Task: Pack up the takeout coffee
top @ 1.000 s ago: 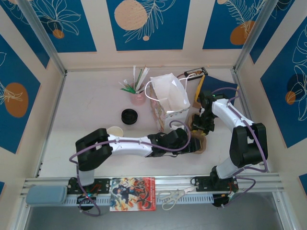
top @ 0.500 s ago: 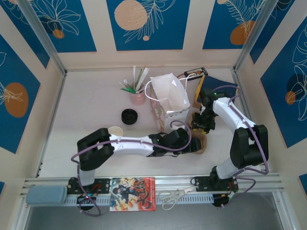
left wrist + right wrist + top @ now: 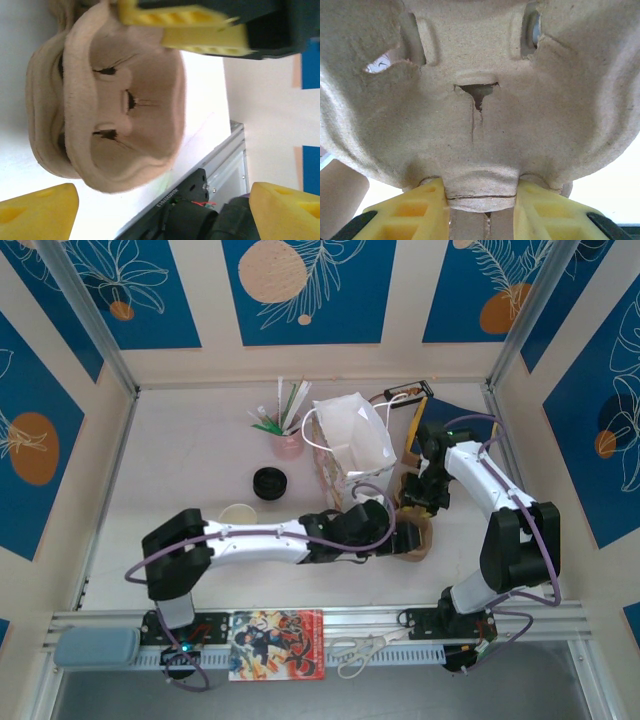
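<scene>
A white paper bag [image 3: 355,440] stands mid-tabletop [image 3: 180,470]. Near-right of it, the right hand [image 3: 480,195] pinches a ridge of the pulp cup carrier [image 3: 480,100], while the left hand [image 3: 162,205] gapes open beside it. The takeout coffee [image 3: 238,513] stands upright, empty, left of the bag.

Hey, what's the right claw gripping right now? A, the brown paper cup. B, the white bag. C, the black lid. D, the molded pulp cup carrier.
D: in the right wrist view the right claw is closed on both sides of an edge tab of the pulp cup carrier.
</scene>
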